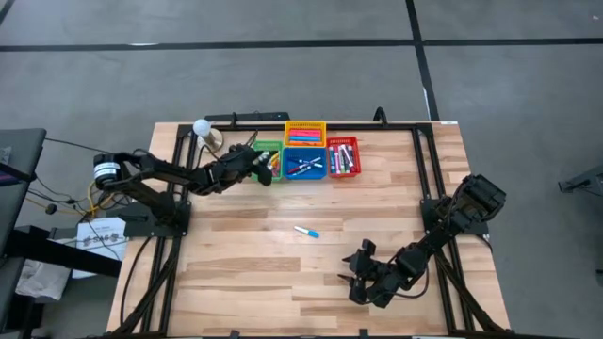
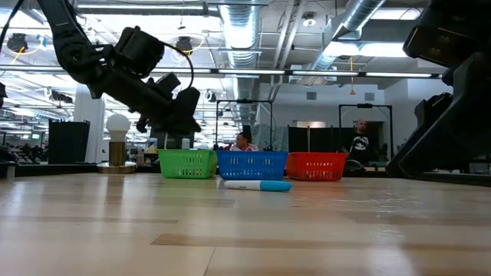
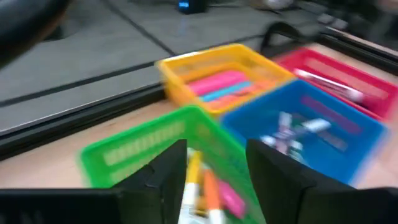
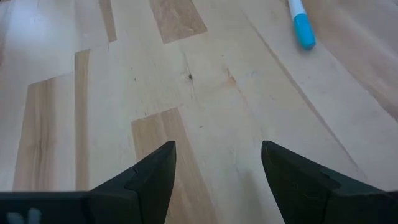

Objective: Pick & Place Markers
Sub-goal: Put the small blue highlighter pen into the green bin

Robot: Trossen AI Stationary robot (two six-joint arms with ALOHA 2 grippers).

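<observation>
markers [image 1: 305,166] already filled most of the four small baskets at the far edge of the table: pink and blue ones in the yellow basket [image 1: 305,123], white-barrelled ones in the blue basket [image 1: 323,173], a few in the red basket [image 1: 354,156], and orange and pink ones in the green basket [image 3: 134,149]. one blue-capped marker [image 1: 306,232] lay alone on the bare wood near the middle of the table [image 1: 236,282], well apart from the baskets.

the step in hand looked like a drop-off at the green basket, with the loose marker the only one left to collect. the left gripper [image 1: 263,166] hung just above the green basket; its fingers [image 3: 163,180] stood parted, and the markers seen between them appeared to lie in the basket rather than in the grip, though the blurred wrist view made that hard to be sure of. the low view showed that gripper raised clear of the basket rim.

the right gripper [image 1: 355,267] sat low over the near part of the table, its fingers [image 4: 152,171] spread wide on nothing, only wood between them, the loose marker showing near by, beyond them and off to one side.

the next move would call for one gripper to line up across the loose marker's barrel, come down to the wood, and pinch it near its middle so it would not roll away.
</observation>
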